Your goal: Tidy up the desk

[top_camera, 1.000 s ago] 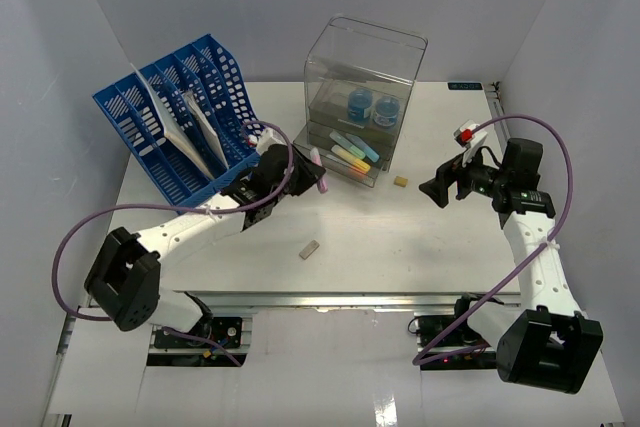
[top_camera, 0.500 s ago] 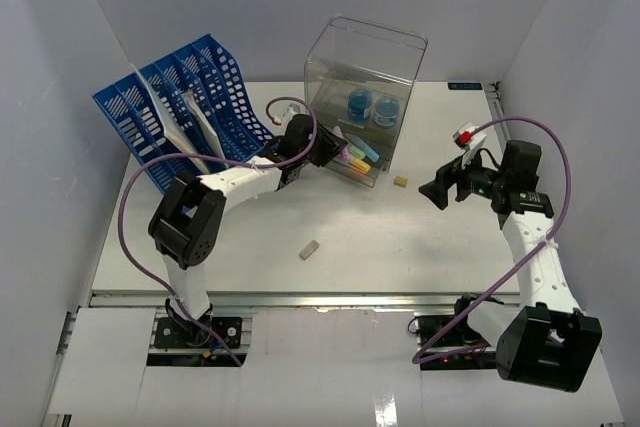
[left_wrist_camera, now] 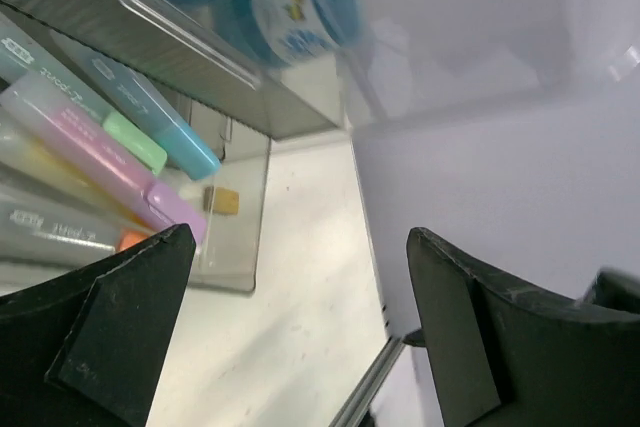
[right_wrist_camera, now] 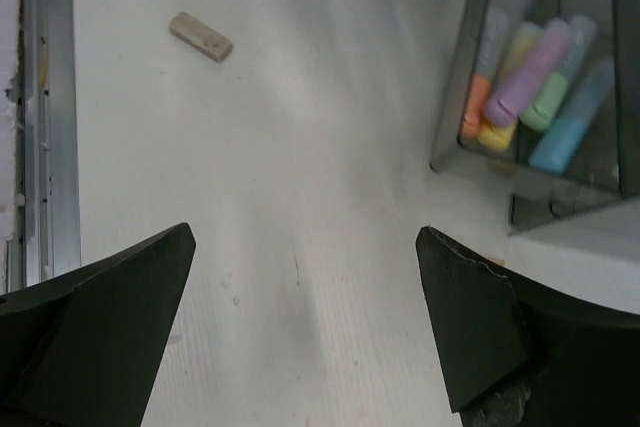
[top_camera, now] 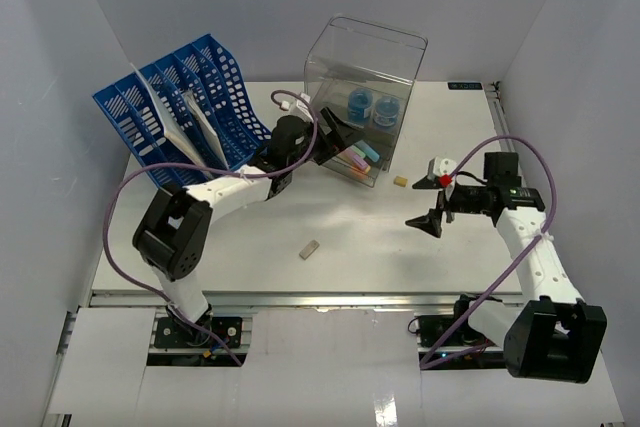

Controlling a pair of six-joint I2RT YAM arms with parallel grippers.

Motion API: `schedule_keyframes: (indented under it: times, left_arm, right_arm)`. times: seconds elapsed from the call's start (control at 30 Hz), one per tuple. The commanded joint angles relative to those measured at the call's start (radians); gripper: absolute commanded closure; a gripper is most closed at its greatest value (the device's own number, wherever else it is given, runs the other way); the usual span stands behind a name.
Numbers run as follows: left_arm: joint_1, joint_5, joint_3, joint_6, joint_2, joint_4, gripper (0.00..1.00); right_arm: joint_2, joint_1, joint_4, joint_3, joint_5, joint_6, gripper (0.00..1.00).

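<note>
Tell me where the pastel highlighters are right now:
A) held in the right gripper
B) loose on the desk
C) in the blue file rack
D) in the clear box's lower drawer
D: the highlighters lie side by side in the pulled-out lower drawer of the clear box, as the right wrist view also shows.

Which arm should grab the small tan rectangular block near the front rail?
Likely right: the right claw, open, faces the small tan rectangular block; the left claw points into the clear plastic drawer box.
</note>
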Motion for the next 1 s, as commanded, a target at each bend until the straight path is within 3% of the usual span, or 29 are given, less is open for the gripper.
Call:
schedule_keyframes:
  times: [0.0, 0.1, 0.17, 0.23, 0.37, 0.47, 0.73, 0.9, 0.97]
  left_arm:
    - [0.002, 0.033, -0.147, 0.267, -0.289, 0.061, 0.02]
    - [0.001, -0.062, -0.338, 0.32, -0.456, 0.02, 0.02]
    - [0.001, -0.127, -0.476, 0.315, -0.62, 0.018, 0.02]
    - [0.0, -0.15, -0.59, 0.296, -0.697, -0.003, 0.02]
    - [0.005, -0.276, -0.759, 0.232, -0.924, -0.083, 0.02]
    - [0.005, -0.291, -0.84, 0.21, -1.048, -0.114, 0.02]
    - [0.006, -0.215, -0.945, 0.172, -1.091, -0.049, 0.02]
    - [0.006, -0.171, -0.963, 0.148, -1.004, 0.065, 0.02]
    - [0.006, -0.126, -0.953, 0.144, -0.915, 0.128, 0.02]
  right_arm:
    - [-0.006, 0.246, 0.049, 0.052, 0.133, -0.163, 0.04]
    - [0.059, 0.436, 0.22, 0.075, 0.339, -0.028, 0.17]
    - [0.135, 0.518, 0.304, 0.112, 0.424, 0.062, 0.37]
    - [0.229, 0.573, 0.358, 0.168, 0.476, 0.139, 0.47]
    - [0.43, 0.664, 0.39, 0.312, 0.645, 0.237, 0.77]
    - [0.573, 0.713, 0.382, 0.418, 0.763, 0.281, 0.85]
    - [0.846, 0.729, 0.425, 0.638, 1.201, 0.401, 0.8]
    - [0.849, 0.7, 0.474, 0.655, 1.315, 0.399, 0.54]
    - [0.857, 0.695, 0.471, 0.662, 1.377, 0.365, 0.23]
